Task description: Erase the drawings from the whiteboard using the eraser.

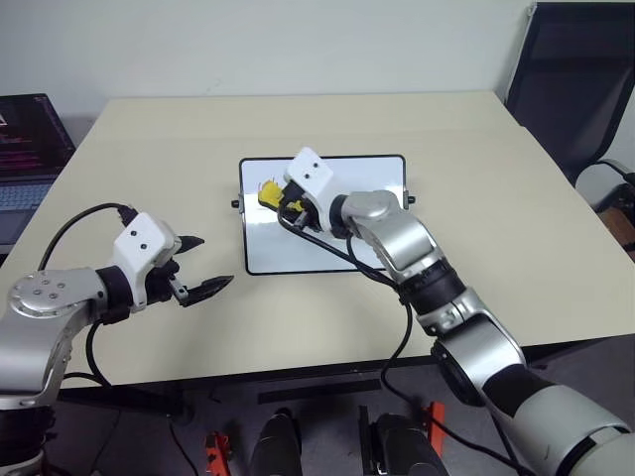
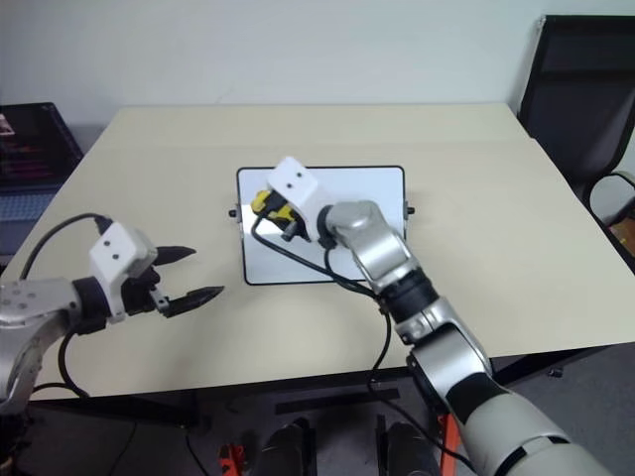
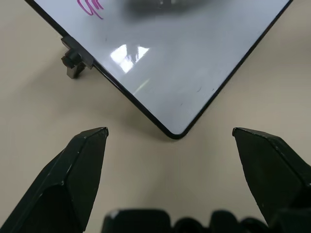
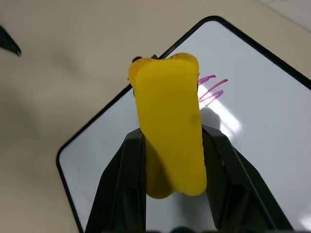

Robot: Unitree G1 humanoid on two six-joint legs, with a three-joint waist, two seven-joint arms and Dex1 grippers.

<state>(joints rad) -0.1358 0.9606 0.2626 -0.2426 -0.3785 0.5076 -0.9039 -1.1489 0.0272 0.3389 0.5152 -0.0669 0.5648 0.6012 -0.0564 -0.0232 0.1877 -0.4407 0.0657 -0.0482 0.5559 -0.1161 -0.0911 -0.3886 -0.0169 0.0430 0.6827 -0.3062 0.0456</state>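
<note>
Gripping the eraser (image 4: 170, 131) over the whiteboard (image 1: 367, 213), right gripper (image 1: 270, 195) beside magenta drawings (image 4: 211, 90), left gripper (image 1: 198, 266) fingers wide apart

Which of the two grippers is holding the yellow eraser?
The right gripper, over the whiteboard, is shut on the eraser; the left gripper is open and empty.

Bright, even indoor light falls from above. The whiteboard (image 3: 194, 58) throws back a sharp white glare patch in the left wrist view and another in the right wrist view beside the drawings (image 4: 211, 90). Shadows on the desk (image 1: 496, 198) are soft and faint. A blurred dark reflection smears the board's far edge in the left wrist view. The close-up eraser (image 4: 170, 131) looks slightly soft.
</note>
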